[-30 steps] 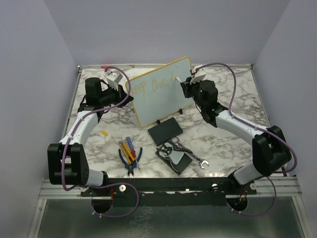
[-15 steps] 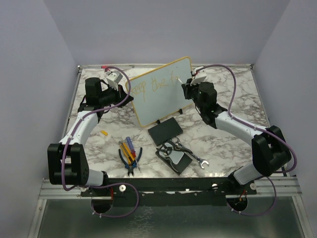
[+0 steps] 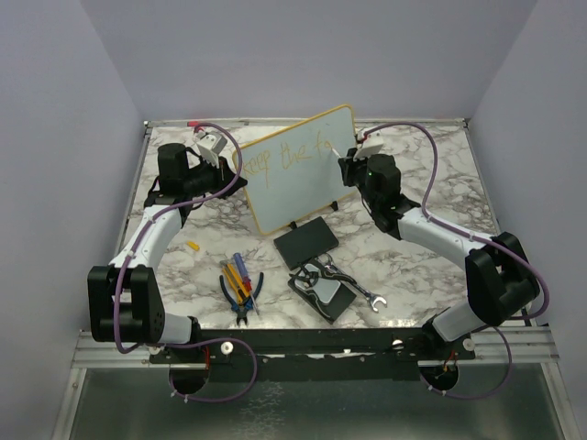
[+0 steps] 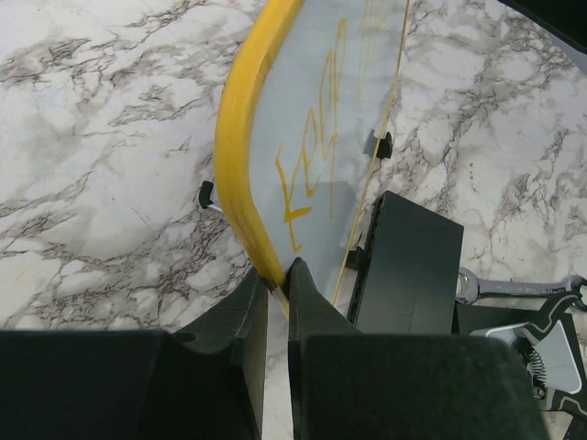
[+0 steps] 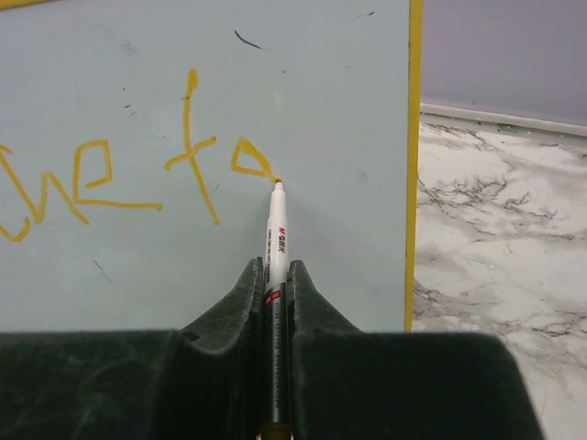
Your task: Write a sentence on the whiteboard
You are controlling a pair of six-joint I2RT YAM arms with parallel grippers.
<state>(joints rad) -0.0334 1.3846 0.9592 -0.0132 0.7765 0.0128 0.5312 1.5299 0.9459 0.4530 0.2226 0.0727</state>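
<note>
Top external view, from your side outward, showed pliers [image 3: 244, 302] and a wrench [image 3: 369, 299] lying near the arm bases on the marble desk [image 3: 440, 183]. Beyond them lay a flat black pad [image 3: 305, 242], and just behind it the whiteboard [image 3: 293, 192] stood tilted at mid-desk. Your left fingers [image 4: 240, 321] pinched the yellow frame at the board's left edge. Your right fingers [image 5: 240, 302] pinched a marker [image 5: 274, 234], its orange tip at the last letter of the sentence [image 5: 138, 174], which read "Keep the fa" along the board's upper part.
</note>
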